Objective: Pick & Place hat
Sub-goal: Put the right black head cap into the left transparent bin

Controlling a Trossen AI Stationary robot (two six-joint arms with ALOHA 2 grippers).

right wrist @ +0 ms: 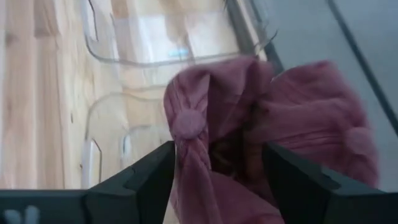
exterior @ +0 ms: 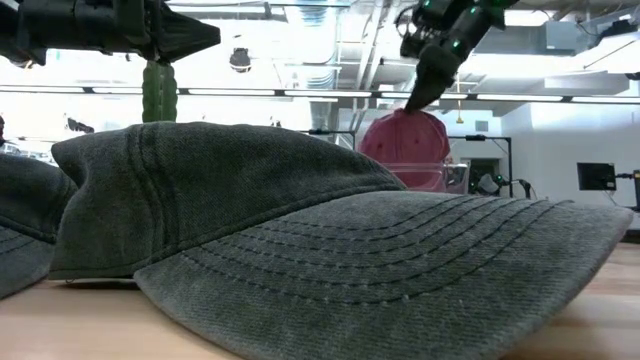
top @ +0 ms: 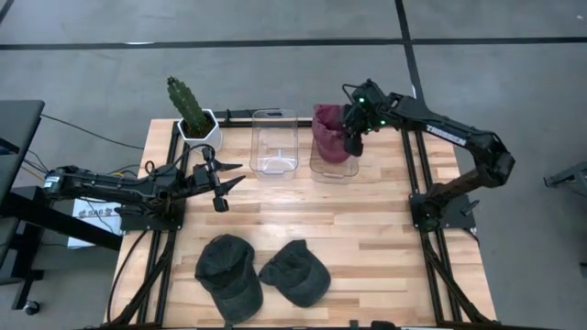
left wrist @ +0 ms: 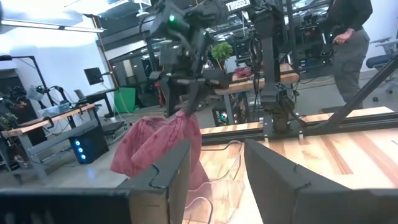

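A pink hat [top: 328, 133] sits bunched up in the right-hand clear container [top: 316, 170] at the table's far side. It also shows in the low view [exterior: 405, 145] and the left wrist view [left wrist: 158, 146]. My right gripper [top: 352, 142] stands over it, opening at its top. Two dark grey caps [top: 229, 270] [top: 295, 272] lie flat on the table near its near edge. My left gripper [top: 223, 181] hovers open over the table's left part, near the cactus, and holds nothing. My right gripper is opening around the pink hat's crown [right wrist: 211, 143], close to its top button [right wrist: 189, 121], with a bunched fold between the two fingers [right wrist: 152, 174]. The fingers come from above, pointing down. The hat peaks up at the fingers [left wrist: 186, 112], and its lower part hangs into the clear container.
A second clear container [top: 275, 163] stands left of the first. A cactus in a white pot [top: 194, 115] occupies the far left corner. Bare wood lies between the containers and the grey caps. A person [left wrist: 348, 37] stands in the room beyond the table.
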